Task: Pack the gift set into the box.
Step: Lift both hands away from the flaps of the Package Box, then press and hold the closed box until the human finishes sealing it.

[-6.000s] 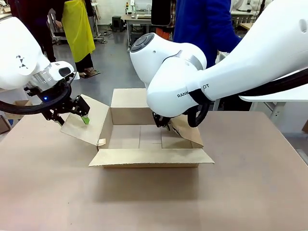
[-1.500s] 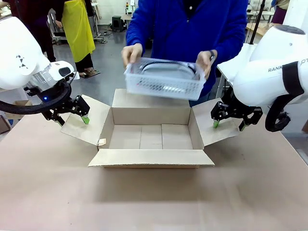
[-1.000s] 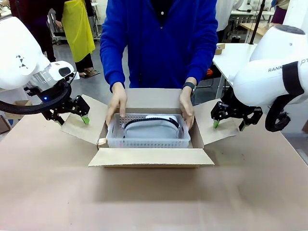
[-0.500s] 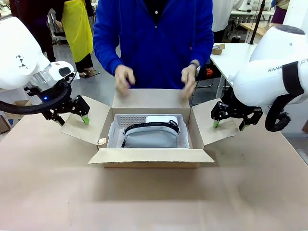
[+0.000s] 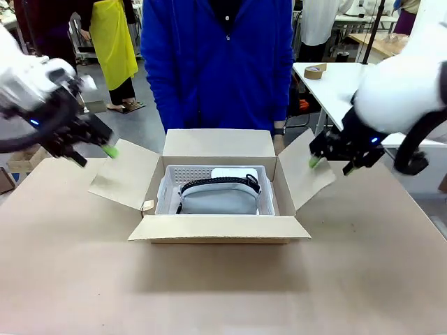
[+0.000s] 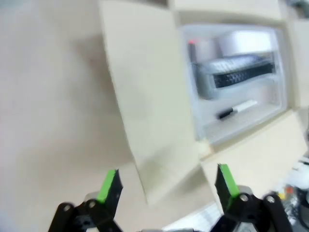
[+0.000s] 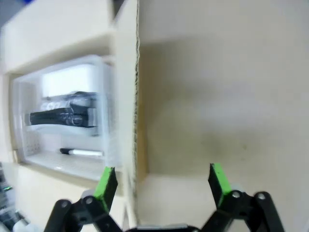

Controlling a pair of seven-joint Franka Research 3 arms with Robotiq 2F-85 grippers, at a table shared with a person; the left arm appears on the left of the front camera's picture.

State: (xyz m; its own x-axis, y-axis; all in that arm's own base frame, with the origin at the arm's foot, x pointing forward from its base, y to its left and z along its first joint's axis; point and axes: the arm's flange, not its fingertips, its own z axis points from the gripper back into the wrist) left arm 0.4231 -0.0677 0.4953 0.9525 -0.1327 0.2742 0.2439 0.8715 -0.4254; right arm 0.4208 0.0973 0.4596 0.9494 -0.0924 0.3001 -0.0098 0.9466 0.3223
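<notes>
The gift set (image 5: pixel 215 190) is sitting inside the box (image 5: pixel 220 228), inboard of both end effectors and lower than them. The left end effector (image 5: pixel 93 152) is hanging released, fingers spread wide around nothing, just outboard of the left flap (image 5: pixel 126 174), which is stretching away ahead of its fingertips. The right end effector (image 5: pixel 331 162) is likewise gaping empty beside the raised right flap (image 5: pixel 305 176). Whether a pad is touching the card I cannot tell.

The likely trouble is in closing up. A push landing off-centre on a flap could be skidding the light carton across the smooth tabletop (image 5: pixel 223 300) or creasing the card instead of folding it at the score. The pouch (image 5: pixel 216 200) seems to be lying below the rim, so the flaps should be clearing it.

The carton is plain brown corrugated board, shallow, rectangular, stiff yet springy at the hinges. The tray is white, thin-walled perforated plastic. The pouch is soft grey fabric, rounded, banded with a black zipper. A slim marker (image 7: pixel 81 152) is lying beside it.
</notes>
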